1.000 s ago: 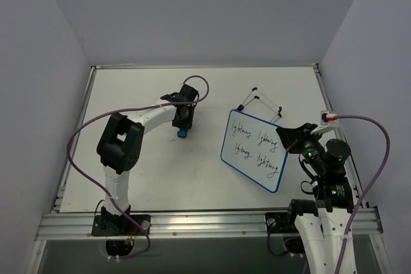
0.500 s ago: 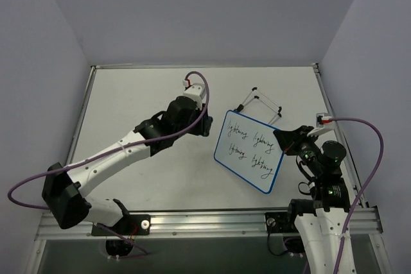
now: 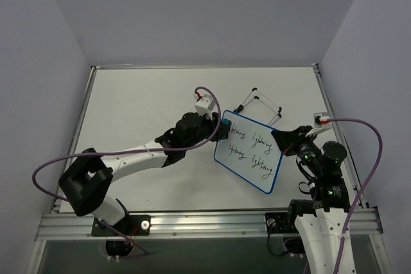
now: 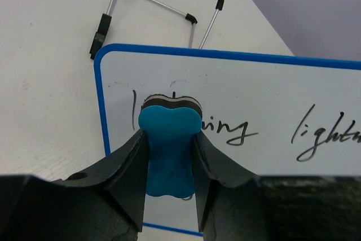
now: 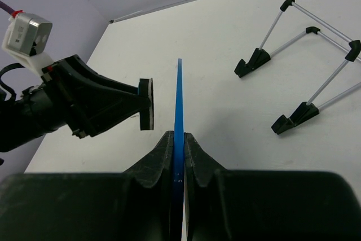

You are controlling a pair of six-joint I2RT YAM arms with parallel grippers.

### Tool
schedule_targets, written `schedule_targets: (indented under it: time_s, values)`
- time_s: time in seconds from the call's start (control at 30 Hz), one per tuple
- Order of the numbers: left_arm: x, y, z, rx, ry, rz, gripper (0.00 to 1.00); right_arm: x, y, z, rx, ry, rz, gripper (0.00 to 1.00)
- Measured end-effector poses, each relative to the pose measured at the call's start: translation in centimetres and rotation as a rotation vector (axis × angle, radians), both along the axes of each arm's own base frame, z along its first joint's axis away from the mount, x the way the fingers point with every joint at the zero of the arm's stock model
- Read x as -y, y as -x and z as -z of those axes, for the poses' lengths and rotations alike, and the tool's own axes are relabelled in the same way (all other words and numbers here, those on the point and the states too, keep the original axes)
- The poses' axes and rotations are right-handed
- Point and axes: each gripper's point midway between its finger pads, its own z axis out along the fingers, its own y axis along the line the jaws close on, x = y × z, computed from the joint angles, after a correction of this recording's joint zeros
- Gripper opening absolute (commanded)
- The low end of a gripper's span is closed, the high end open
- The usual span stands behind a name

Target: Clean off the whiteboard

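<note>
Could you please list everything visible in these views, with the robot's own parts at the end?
whiteboard: one, white with a blue rim and dark cursive writing, held on edge over the table's right half.
eraser: one, blue with a dark pad, near the board's upper left corner, a small gap from its face.
wire stand: one, silver with black feet, lying on the table behind the board.
table: one, white, under everything.
cables: two, purple, one along each arm.
left claw: one, black, shut on the eraser.
right claw: one, black, shut on the whiteboard's edge.
</note>
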Motion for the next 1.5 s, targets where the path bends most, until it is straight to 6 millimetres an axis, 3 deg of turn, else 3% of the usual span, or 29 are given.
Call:
schedule_targets:
  time_s: [0.3, 0.97, 1.3, 1.5]
  values:
    - [1.6, -2.3, 3.5, -0.003, 0.019, -0.055, 0.02, -0.2, 0.1, -0.2, 0.010, 0.004, -0.017, 0.00]
    - [1.3, -5.6, 4.1, 0.022, 0.114, -0.156, 0.02, -0.3, -0.3, -0.5, 0.029, 0.007, -0.014, 0.00]
    - [2.7, -5.2, 3.7, 0.022, 0.158, -0.111, 0.02, -0.1, -0.4, -0.7, 0.039, 0.011, -0.002, 0.00]
    - [5.6, -2.1, 1.4, 0.043, 0.197, -0.031, 0.02, 0.2, -0.6, -0.9, 0.050, 0.018, 0.014, 0.00]
